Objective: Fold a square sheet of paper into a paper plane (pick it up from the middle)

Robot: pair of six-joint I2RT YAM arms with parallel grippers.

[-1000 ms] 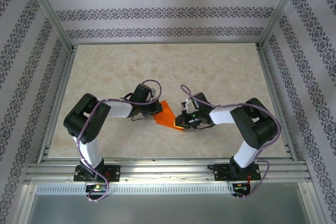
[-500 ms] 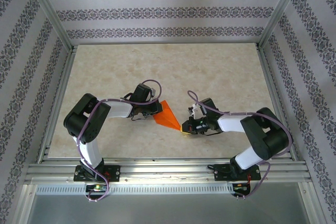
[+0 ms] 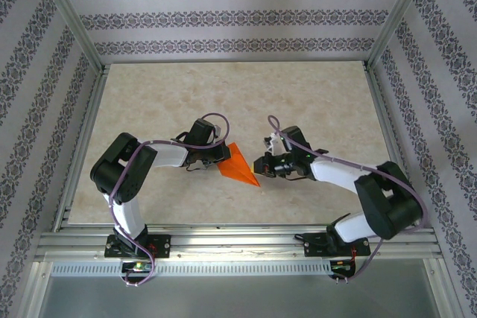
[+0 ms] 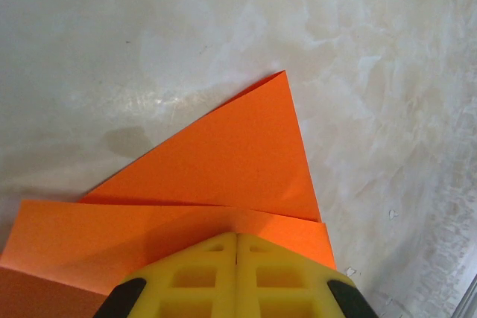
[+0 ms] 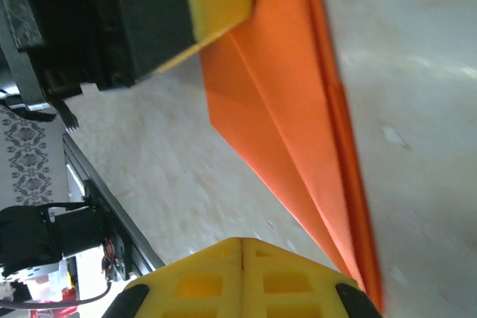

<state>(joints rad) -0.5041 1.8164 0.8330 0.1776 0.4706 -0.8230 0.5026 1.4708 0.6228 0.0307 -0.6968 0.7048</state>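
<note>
The paper plane [image 3: 240,166] lay flat on the table [image 3: 223,94], between the two arms and a little nearer to the left one. It was only partly made: a long orange triangle whose wide end pointed to the left arm and whose sharp tip pointed to the near edge. The left gripper [image 3: 220,157] stood on the wide end. In the left wrist view its two yellow pads [image 4: 201,277] were pressed together with only a thin seam between them, and the paper passed under them, not between them. I judged that this arm served as a weight, so that the thin sheet would not slide or spring open while the other arm worked. The right gripper [image 3: 260,165] was low, close beside the narrow end. Its pads [image 5: 194,281] were also closed on each other and had hold of nothing; whether they touched the paper I could not tell. Closed tips make one blunt tool, probably good for rubbing a crease. The paper was matte and plain, with straight sharp edges and layered flaps lying one on another. The table was pale, marbled and slightly glossy.
</note>
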